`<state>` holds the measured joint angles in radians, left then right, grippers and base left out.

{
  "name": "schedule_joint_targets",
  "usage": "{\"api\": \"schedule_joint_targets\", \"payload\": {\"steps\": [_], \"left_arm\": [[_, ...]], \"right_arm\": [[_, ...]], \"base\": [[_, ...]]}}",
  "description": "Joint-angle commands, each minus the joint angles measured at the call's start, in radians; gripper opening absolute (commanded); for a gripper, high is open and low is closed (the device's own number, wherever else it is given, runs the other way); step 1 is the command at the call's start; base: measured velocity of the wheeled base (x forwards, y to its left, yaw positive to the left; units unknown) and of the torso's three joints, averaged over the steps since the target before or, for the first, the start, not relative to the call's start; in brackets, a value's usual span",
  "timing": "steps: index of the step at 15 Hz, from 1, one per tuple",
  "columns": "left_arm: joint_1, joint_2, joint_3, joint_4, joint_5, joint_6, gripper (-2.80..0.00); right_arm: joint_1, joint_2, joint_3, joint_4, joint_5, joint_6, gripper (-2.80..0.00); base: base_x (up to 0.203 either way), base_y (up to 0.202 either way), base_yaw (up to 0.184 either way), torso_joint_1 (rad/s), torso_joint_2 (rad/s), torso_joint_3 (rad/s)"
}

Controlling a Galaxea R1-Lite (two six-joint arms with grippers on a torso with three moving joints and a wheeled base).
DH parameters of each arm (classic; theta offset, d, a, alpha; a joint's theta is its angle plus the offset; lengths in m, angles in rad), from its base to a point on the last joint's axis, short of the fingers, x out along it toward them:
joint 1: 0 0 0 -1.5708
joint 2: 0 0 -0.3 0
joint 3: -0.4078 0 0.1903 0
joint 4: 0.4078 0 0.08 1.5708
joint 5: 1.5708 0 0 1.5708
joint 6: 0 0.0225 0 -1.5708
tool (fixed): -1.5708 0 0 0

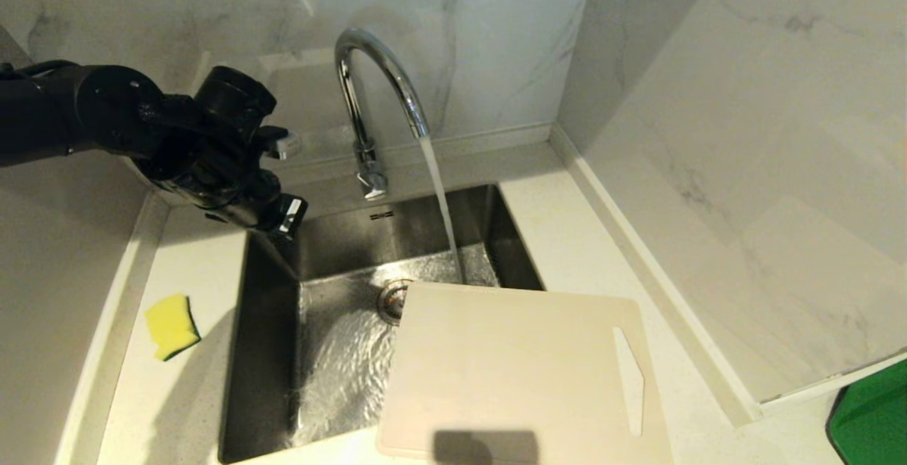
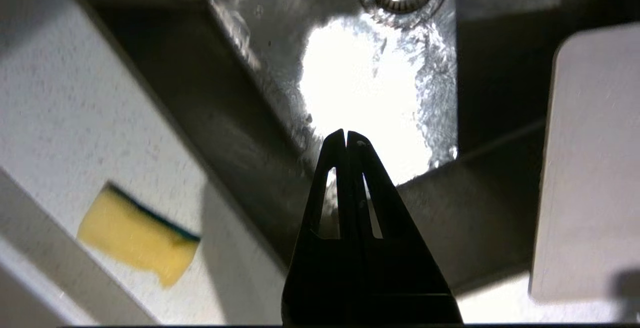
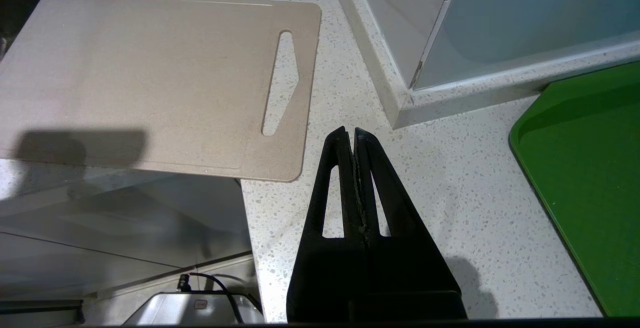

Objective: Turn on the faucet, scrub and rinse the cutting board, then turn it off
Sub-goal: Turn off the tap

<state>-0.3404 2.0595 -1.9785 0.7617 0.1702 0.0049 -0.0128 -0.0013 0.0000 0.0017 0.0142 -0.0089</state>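
Observation:
The chrome faucet (image 1: 375,75) stands behind the sink, and water (image 1: 443,210) runs from its spout into the basin. The cream cutting board (image 1: 517,373) lies flat across the sink's front right corner and the counter, slot handle to the right. It also shows in the left wrist view (image 2: 590,168) and the right wrist view (image 3: 150,78). My left arm (image 1: 212,146) hovers over the sink's back left corner, left of the faucet. The left gripper (image 2: 346,135) is shut and empty above the wet basin. My right gripper (image 3: 349,133) is shut and empty over the counter, near the board's handle end.
A yellow-and-green sponge (image 1: 172,325) lies on the counter left of the steel sink (image 1: 269,351). Marble walls close in the back and right. A green tray (image 3: 585,168) sits at the far right on the counter.

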Motion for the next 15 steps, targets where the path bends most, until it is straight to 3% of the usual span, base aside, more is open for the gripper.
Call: {"api": "schedule_joint_targets", "payload": {"steps": [1, 5, 15], "left_arm": [[-0.007, 0.023, 0.001, -0.076, -0.002, -0.007, -2.8], [-0.026, 0.077, 0.001, -0.282, -0.005, -0.015, -2.8], [-0.06, 0.16, 0.001, -0.586, -0.013, -0.045, -2.8]], "right_arm": [[0.0, 0.0, 0.002, 0.0, 0.0, 0.0, -2.8], [0.0, 0.0, 0.002, 0.0, 0.001, 0.0, -2.8], [-0.001, 0.0, 0.002, 0.0, 0.001, 0.0, -2.8]], "base": [[0.0, 0.0, 0.0, 0.0, 0.0, 0.0], [0.0, 0.0, 0.0, 0.0, 0.0, 0.0], [0.0, 0.0, 0.0, 0.0, 0.0, 0.0]]}}
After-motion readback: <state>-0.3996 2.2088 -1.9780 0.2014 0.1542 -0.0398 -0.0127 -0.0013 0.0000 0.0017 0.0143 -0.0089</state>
